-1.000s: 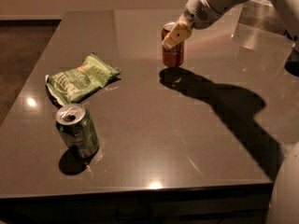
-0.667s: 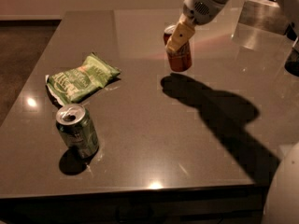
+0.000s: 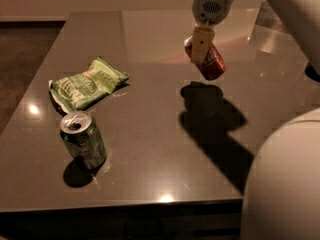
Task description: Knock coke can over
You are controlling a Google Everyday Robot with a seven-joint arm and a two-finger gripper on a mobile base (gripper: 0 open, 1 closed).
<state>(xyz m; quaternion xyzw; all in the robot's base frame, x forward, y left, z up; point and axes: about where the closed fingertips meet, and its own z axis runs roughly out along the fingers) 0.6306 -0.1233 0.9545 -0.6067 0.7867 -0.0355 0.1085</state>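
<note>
Since the earlier frame, the coke can (image 3: 212,66) has gone from upright to strongly tilted, its top leaning toward the far left and its base swung to the near right. The hand is opening around it: one pale finger lies across the can's upper half. The can hangs directly below the hand and appears clear of the table (image 3: 150,114), since its shadow (image 3: 210,106) sits apart from it on the near side.

Recommended procedure, judged from this position:
1. Maintain the tilt and lower until the can's base edge meets the table.
2. Open the fingers fully only then, so the can settles on its side rather than dropping and rolling.
3. Withdraw upward.

A green chip bag (image 3: 87,84) lies well to the left of the hand. A green can (image 3: 84,140) stands upright further left and nearer the camera. Neither obstructs the release.
</note>
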